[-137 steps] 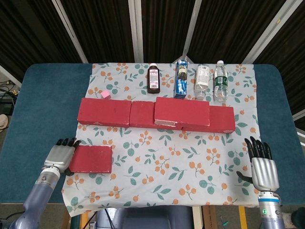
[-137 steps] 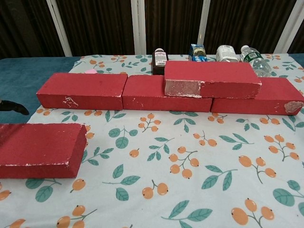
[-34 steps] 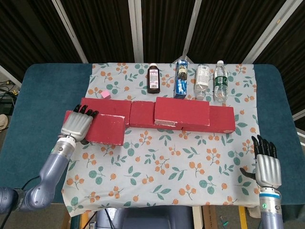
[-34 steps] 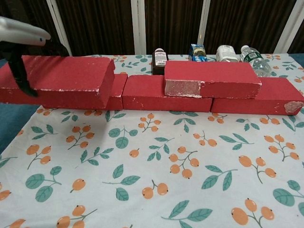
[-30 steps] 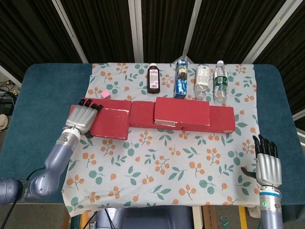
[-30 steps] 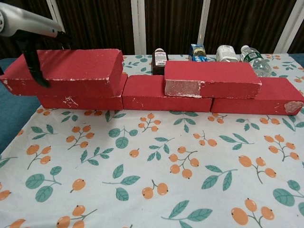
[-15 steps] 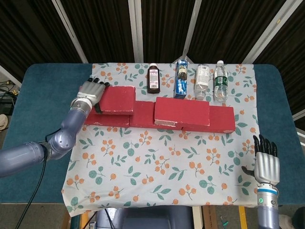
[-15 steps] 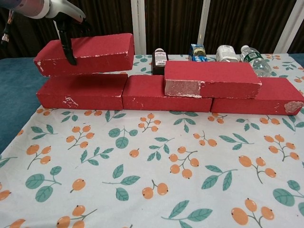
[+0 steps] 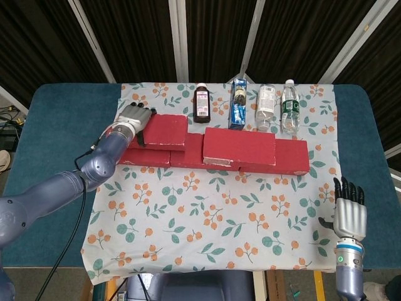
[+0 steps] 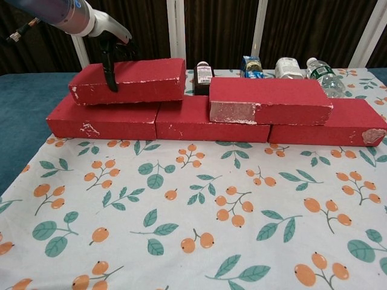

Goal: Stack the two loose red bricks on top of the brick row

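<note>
— Red brick (image 10: 128, 80) in the left hand (image 9: 133, 119): where?
— Upper left of the chest view, just above the left end of the brick row (image 10: 211, 121), spanning the leftmost brick and reaching over the seam to the middle one. Held tilted just above the row; not yet set down.
— And the grip?
— Clamped on the brick's left part: thumb down the front face in the chest view, other fingers over the top in the head view.
— Stacked brick (image 9: 239, 148)?
— Centre-right of the head view, lying on the row across the middle and right bricks, with a pale scuffed patch on its front left corner. Well apart from the held brick.
— Right hand (image 9: 349, 214)?
— Lower right of the head view, off the edge of the floral tablecloth (image 9: 213, 226), palm away from the camera, fingers straight and spread, holding nothing.
— Behind the row?
— Along the far edge of the cloth: dark medicine bottle (image 9: 202, 104), blue carton (image 9: 237, 105), clear bottle (image 9: 265, 108) lying flat, water bottle (image 9: 288, 107) with a green label. All near one another, apart from the bricks.
</note>
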Action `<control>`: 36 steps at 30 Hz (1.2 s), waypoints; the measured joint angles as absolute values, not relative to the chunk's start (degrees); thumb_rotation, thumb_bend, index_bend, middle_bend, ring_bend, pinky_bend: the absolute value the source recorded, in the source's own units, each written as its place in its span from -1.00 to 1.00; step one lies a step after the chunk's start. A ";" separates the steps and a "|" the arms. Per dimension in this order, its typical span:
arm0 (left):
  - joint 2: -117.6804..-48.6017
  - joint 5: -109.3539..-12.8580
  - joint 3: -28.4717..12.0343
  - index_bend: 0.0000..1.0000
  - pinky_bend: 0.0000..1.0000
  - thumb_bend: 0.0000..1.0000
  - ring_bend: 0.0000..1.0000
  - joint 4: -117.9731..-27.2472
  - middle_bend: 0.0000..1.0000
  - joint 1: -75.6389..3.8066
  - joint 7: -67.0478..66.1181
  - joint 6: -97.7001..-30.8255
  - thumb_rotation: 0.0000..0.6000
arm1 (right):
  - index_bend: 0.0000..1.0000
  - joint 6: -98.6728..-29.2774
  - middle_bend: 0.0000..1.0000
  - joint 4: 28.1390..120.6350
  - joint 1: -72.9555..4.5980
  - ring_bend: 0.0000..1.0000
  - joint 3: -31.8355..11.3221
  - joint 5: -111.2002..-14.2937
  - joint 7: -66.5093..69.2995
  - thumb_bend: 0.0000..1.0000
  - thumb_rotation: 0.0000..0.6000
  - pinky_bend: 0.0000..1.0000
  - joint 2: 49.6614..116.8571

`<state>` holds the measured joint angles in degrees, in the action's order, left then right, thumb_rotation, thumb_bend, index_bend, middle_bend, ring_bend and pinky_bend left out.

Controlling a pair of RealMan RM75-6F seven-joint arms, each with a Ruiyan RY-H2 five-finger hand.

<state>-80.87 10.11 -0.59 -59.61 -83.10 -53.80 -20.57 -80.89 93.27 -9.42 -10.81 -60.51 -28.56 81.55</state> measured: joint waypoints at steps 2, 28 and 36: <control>-81.16 10.33 0.33 -0.45 -0.90 -0.97 -0.92 -59.36 -0.28 -83.93 -53.10 -20.14 1.00 | -1.00 -80.83 -1.00 93.06 -9.52 -1.00 -10.92 -60.31 -28.54 -0.70 1.00 -1.00 81.60; -81.41 23.69 16.39 -0.46 -0.90 -0.97 -0.92 -67.56 -0.29 -98.07 -51.00 -24.90 1.00 | -1.00 -80.34 -1.00 93.29 -9.64 -1.00 -10.59 -60.90 -25.99 -0.70 1.00 -1.00 80.37; -82.40 25.33 17.10 -0.46 -0.90 -0.97 -0.92 -67.27 -0.29 -99.71 -50.24 -25.51 1.00 | -1.00 -80.67 -1.00 93.69 -9.46 -1.00 -10.47 -61.30 -25.22 -0.70 1.00 -1.00 79.92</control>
<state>-82.40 25.33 17.10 -67.27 -99.71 -50.24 -25.51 -80.67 93.69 -9.46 -10.47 -61.30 -25.22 79.92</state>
